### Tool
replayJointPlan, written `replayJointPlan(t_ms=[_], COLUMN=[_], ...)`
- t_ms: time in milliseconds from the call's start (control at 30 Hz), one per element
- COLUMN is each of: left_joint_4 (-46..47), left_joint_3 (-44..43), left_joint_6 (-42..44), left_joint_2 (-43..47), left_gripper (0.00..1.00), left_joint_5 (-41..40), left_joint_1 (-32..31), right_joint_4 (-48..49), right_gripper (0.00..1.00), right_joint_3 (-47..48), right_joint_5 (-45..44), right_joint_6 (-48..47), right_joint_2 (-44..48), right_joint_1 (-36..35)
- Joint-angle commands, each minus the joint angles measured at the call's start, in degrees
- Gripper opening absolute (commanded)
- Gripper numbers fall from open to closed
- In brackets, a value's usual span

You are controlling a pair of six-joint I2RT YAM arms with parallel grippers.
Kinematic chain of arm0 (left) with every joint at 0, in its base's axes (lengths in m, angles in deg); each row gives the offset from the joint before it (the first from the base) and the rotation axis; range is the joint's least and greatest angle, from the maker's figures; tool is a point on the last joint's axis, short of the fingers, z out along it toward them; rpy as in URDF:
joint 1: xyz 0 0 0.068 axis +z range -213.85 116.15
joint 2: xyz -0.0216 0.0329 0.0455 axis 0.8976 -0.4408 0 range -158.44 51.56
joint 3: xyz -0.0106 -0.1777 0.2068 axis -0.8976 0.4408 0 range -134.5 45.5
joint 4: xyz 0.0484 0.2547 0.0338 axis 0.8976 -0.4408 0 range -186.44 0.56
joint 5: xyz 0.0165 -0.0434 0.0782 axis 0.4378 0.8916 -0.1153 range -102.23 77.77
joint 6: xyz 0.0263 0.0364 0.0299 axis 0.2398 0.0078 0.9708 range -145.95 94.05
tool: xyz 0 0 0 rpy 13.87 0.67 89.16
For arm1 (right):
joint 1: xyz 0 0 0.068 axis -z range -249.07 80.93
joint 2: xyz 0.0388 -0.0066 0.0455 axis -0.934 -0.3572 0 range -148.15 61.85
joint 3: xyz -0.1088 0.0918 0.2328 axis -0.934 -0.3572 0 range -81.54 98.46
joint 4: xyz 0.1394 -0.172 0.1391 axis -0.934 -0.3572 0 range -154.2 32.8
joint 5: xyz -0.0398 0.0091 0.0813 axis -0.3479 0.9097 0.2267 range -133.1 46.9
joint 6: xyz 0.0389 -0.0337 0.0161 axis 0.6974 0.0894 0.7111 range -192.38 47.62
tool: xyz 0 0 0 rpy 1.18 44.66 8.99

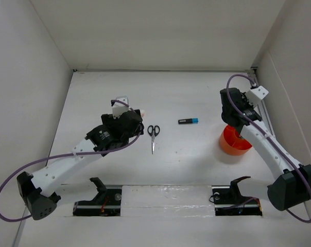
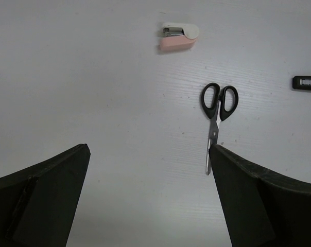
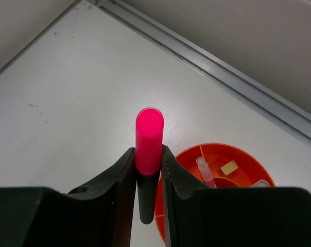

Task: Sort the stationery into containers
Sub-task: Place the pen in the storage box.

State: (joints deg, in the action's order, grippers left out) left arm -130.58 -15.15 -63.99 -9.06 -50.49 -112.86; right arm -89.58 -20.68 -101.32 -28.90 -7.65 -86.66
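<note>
Right wrist cam first: got the right gripper [image 3: 148, 152] pinching a black marker with a pink cap [image 3: 149, 131], cap poking up past the fingertips, over the table [image 3: 68, 103] near the back corner rail [image 3: 196, 56]. Can peek into the orange tub [image 3: 245, 160] from here, just below and right of the marker. Divided inside, with a small yellow eraser [image 3: 229, 167] in one compartment and a thin pen [image 3: 204, 172] leaning in the next. Also spotted something clear at the tub's bottom edge, too cut off to name.

From the top cam, can see only partly into the tub, half hidden behind the right arm [image 1: 263, 144]. Does give the layout though: black-handled scissors [image 1: 153, 135] lying mid-table, handles toward the back, and a black marker with a blue cap [image 1: 188, 121] well apart to their right, between scissors and tub.

Over on the left wrist cam: left gripper [image 2: 149, 154] spread wide, holding nothing, hovering over bare table with its right finger close by the scissor tips. Only view with a clear look at the pink-white mini stapler [image 2: 178, 37], beyond the scissor handles and off to the left, touching nothing.
</note>
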Motion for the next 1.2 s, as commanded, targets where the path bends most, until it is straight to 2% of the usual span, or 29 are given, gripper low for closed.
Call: replayJointPlan(t_ms=[0, 267, 500, 700, 1167], left_joint_4=[-0.3, 1.5, 2.0, 2.6, 3.1], left_joint_3=[0.1, 1.1, 1.1, 1.7, 1.7], left_joint_6=[-0.9, 0.2, 0.8, 1.3, 1.8], left_joint_2=[1.0, 3.4, 2.9, 4.0, 4.0], left_gripper=[1.00, 1.00, 1.00, 1.00, 1.00], left_joint_5=[-2.0, -0.8, 0.5, 1.0, 1.5], left_joint_1=[0.0, 0.0, 0.0, 0.0, 0.0], right_joint_4=[-5.0, -5.0, -7.6, -6.8, -9.9], right_gripper=[0.00, 0.00, 0.00, 0.00, 0.00], right_joint_3=[2.7, -0.1, -1.2, -2.4, -1.4], right_joint_5=[-3.6, -5.2, -6.6, -6.6, -7.1], right_joint_6=[4.2, 6.3, 9.8, 9.3, 12.8], right_joint_2=[-1.3, -0.7, -4.0, -4.5, -9.9], right_joint_1=[0.1, 0.1, 0.1, 0.6, 1.1])
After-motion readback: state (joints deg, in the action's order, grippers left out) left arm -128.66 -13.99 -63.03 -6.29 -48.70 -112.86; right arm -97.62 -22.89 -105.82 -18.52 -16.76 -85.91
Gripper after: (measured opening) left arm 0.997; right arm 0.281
